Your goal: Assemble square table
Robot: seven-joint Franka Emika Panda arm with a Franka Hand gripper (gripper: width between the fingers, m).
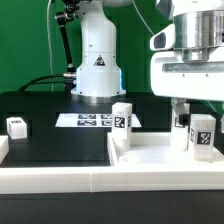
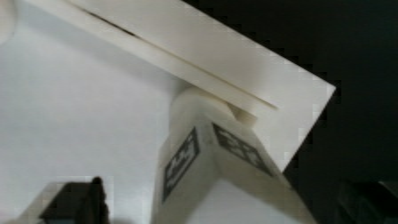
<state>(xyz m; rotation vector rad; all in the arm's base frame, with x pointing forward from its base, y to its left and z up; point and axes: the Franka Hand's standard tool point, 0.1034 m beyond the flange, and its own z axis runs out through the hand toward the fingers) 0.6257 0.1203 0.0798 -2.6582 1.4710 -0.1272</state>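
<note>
Gripper point(image 1: 190, 112) spread, nothing pinched. One dark finger point(image 2: 71, 203) is clear in the wrist view; the other is faint against the black table, so the width of the gap is only a rough read. Leg block point(image 2: 210, 160) stands upright directly under the gripper, between the fingers, and looks apart from the one clear finger. It stands on the square slab point(image 2: 89, 110), which lies flat below the gripper, and sits near one of its corners. Can't tell whether the leg is seated in a hole or only resting on the slab.

Risks, judged from this:
- The leg looks off-centre in the gap. If so, one finger would meet it first on closing and push it over or skew it.
- If it's only loosely seated, a tilted pinch could jam it or pull it out when lifted.
- It's close to the slab corner, so a knock could send it off onto the table.
- The slab looks unclamped, so a side push may slide it.

Second leg block point(image 1: 122, 119) is farther from the gripper and the third leg block point(image 1: 17, 126) is well apart. Marker board point(image 1: 90, 120) is beyond them, and none of these is in the way.
</note>
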